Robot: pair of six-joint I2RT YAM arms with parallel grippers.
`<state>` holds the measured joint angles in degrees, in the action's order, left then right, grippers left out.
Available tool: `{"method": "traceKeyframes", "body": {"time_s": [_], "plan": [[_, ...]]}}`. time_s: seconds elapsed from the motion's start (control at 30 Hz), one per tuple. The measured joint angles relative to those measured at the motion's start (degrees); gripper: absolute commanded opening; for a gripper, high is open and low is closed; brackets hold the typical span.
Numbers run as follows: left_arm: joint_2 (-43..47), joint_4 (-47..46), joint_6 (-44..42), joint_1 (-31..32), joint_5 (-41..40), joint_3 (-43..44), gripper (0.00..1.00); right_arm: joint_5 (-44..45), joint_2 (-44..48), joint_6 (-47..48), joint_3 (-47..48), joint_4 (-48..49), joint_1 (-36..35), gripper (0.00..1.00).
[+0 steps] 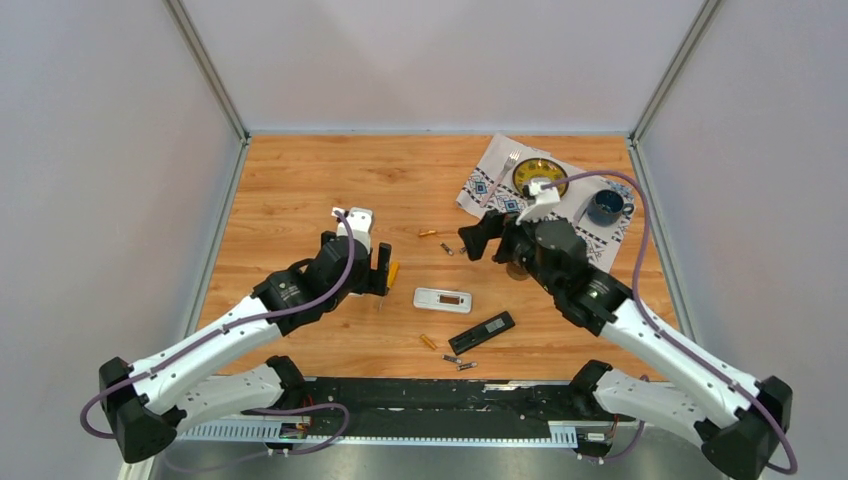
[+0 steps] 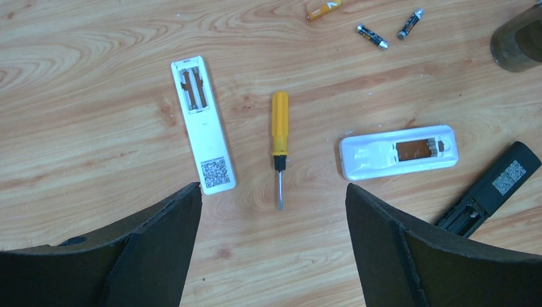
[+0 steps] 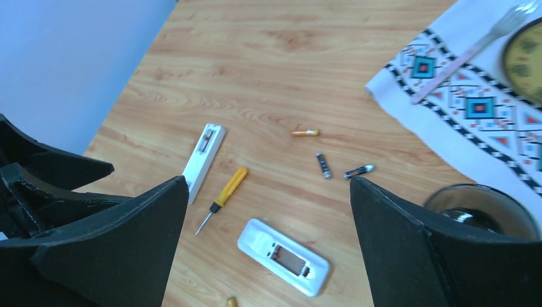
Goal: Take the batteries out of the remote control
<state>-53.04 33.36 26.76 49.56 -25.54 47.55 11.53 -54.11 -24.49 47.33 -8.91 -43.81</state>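
Note:
A white remote [image 1: 443,299] lies back-up at mid-table with its battery bay open; the bay looks brownish inside [image 2: 418,149], [image 3: 284,256]. A slim white remote [image 2: 203,125] has an open bay with bare slots. A black remote [image 1: 482,331] lies nearer the arms. Loose batteries lie on the wood: one golden-orange [image 2: 323,9] and two dark [image 2: 372,36], [image 2: 410,23] at the far side, and a golden-orange one [image 1: 428,341] and two dark ones [image 1: 458,361] at the near side. My left gripper [image 2: 273,192] is open above the screwdriver tip. My right gripper [image 3: 268,182] is open and empty above the table near the far batteries.
A yellow-handled screwdriver [image 2: 279,137] lies between the two white remotes. A brown glass [image 3: 479,214] stands right of the right gripper. A patterned cloth [image 1: 500,165] at the back right carries a fork, a yellow plate [image 1: 540,176] and a blue cup [image 1: 606,207].

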Motion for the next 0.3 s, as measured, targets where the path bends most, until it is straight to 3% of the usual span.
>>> {"method": "traceKeyframes", "body": {"time_s": [0.17, 0.3], "plan": [[-0.92, -1.33, -0.52, -0.04, 0.48, 0.28, 0.86, 7.21, 9.77, 3.21, -4.37, -0.68, 0.24, 1.0], [0.35, -4.48, -0.55, -0.04, 1.27, -0.66, 0.86, 11.26, 12.35, 5.53, -5.68, -0.66, 0.46, 1.0]]}}
